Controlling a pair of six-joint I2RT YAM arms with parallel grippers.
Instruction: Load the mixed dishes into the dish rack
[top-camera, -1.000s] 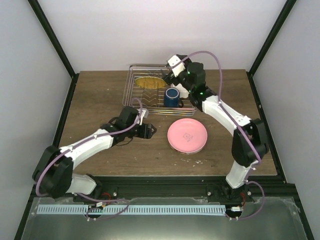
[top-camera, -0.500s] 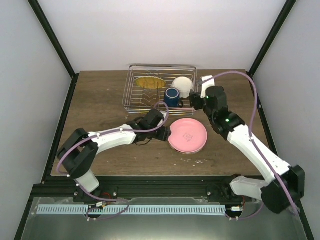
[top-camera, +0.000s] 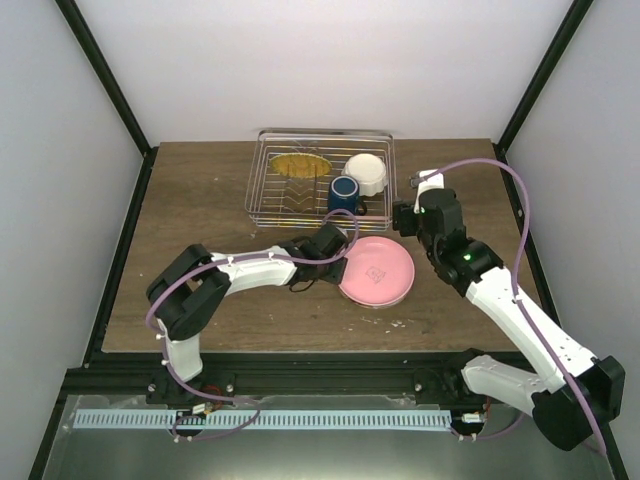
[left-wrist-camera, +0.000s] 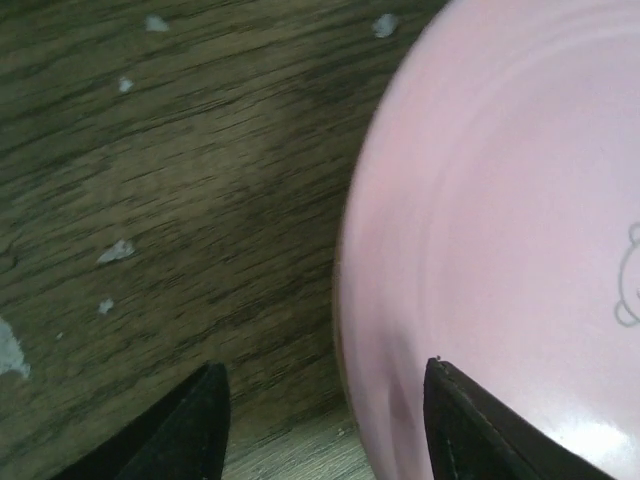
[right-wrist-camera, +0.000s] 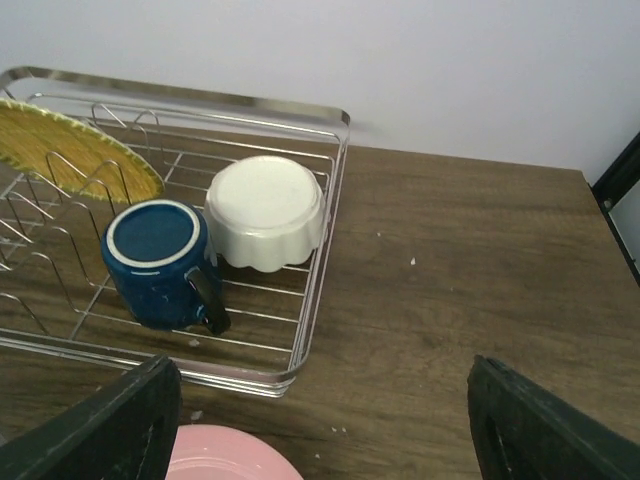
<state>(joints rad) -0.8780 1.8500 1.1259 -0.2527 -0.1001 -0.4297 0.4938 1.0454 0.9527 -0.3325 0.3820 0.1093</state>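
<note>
Wooden table, white booth
Dark grain, pale specks — plain white walls behind, black posts at the corners.

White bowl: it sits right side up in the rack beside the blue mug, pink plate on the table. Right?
No. The right wrist view shows the white bowl upside down, in the rack beside the blue mug, pink plate on the table.

Left wrist view: you get only part of the pink plate; the right and bottom edges cut it, and its printed mark too. Right wrist view: yellow-lime plate and dish rack run off left; the pink plate shows as a bottom-edge sliver.
</note>
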